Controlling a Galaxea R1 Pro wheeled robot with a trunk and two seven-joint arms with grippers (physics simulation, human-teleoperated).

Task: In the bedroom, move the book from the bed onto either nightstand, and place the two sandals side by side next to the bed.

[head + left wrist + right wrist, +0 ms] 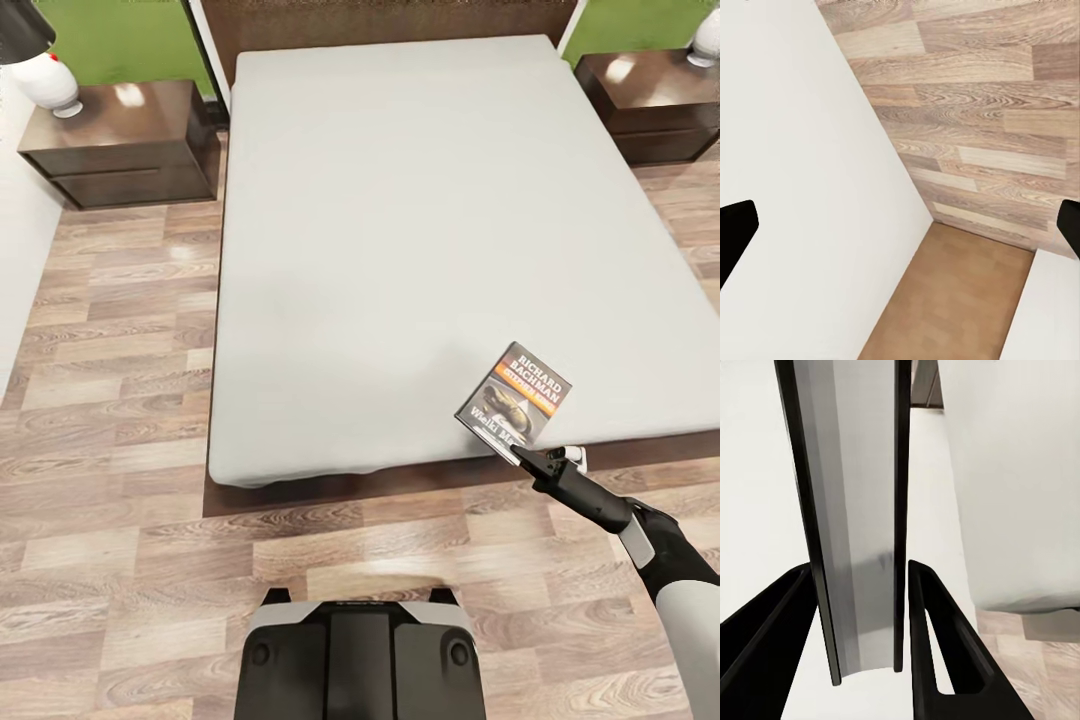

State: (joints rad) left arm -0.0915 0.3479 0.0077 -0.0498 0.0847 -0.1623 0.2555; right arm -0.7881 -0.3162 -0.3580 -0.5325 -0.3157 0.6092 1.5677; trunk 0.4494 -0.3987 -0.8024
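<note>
book [514,395]: "RICHARD BACHMAN" | right gripper [522,456]: clamped on book, over bed [400,200] edge | left gripper [900,225]: fingers apart | wood-plank floor [110,400]

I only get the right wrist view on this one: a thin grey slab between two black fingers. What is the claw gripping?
Observer: In the head view it is the book, dark cover with an orange band, pinched at its near edge by the right claw.
Operator: Where is it relative to the bed?
Observer: Over the near edge of the bed, tilted. I cannot tell whether it is clear of the mattress.
Operator: And the other arm?
Observer: The left wrist view shows the left claw wide open with nothing between its fingers, above the wood floor.
</note>
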